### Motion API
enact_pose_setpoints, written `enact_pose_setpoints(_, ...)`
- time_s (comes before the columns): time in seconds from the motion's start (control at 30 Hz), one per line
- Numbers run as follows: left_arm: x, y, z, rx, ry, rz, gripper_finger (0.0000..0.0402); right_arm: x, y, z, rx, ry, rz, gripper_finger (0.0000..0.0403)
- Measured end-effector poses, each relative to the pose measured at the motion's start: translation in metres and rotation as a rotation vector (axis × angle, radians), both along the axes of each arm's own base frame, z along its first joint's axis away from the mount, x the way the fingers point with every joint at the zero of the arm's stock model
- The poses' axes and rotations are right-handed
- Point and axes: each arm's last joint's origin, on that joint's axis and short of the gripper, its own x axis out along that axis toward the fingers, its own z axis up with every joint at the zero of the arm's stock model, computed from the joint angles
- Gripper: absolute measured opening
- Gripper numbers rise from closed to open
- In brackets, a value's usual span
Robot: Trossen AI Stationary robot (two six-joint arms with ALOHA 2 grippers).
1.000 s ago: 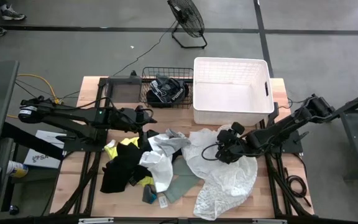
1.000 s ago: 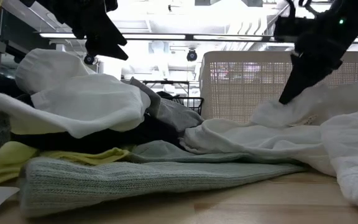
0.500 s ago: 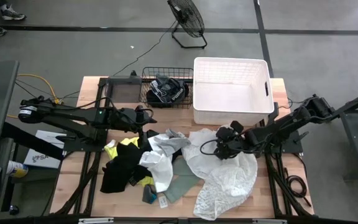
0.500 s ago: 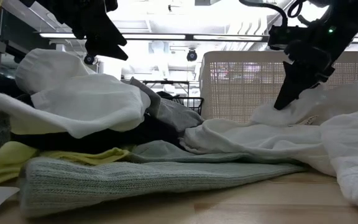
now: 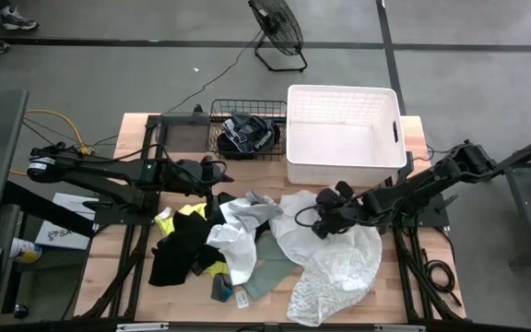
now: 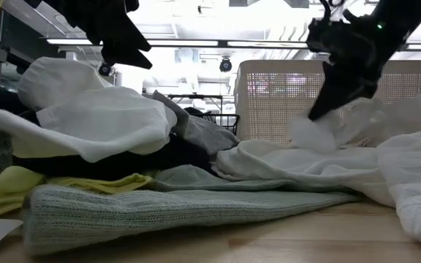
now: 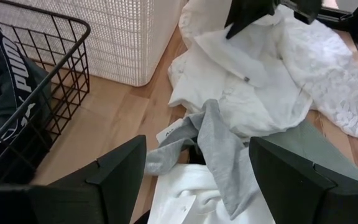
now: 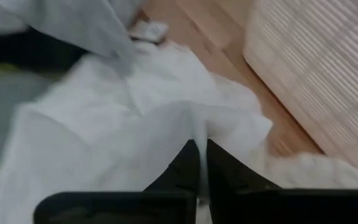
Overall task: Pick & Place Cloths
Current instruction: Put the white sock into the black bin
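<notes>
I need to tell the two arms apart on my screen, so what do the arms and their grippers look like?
Both are dark, near-black jointed arms. The left gripper has two broad, flat, wedge-shaped matte black fingers. The right gripper has the same dark fingers, narrow and edge-on in its wrist view. A small green light glows on the left arm, black cables loop by the right wrist, and yellow cables run near the left arm's base.
</notes>
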Motion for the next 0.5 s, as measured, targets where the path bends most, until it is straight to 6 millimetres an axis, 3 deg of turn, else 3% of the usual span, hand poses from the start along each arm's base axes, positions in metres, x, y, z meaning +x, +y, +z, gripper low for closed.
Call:
enact_pose_setpoints(0.2, 0.001, -0.001, 0.002, -0.021, -0.024, -0.038, 0.0280, 0.010, 0.004, 0.012, -0.013, -0.129, 0.077, 0.0005)
enact_pose_setpoints(0.5, 0.004, -0.002, 0.007, -0.029, -0.084, -0.050, 0.0280, 0.009, 0.003, 0.051, -0.062, -0.367, 0.180, 0.0005)
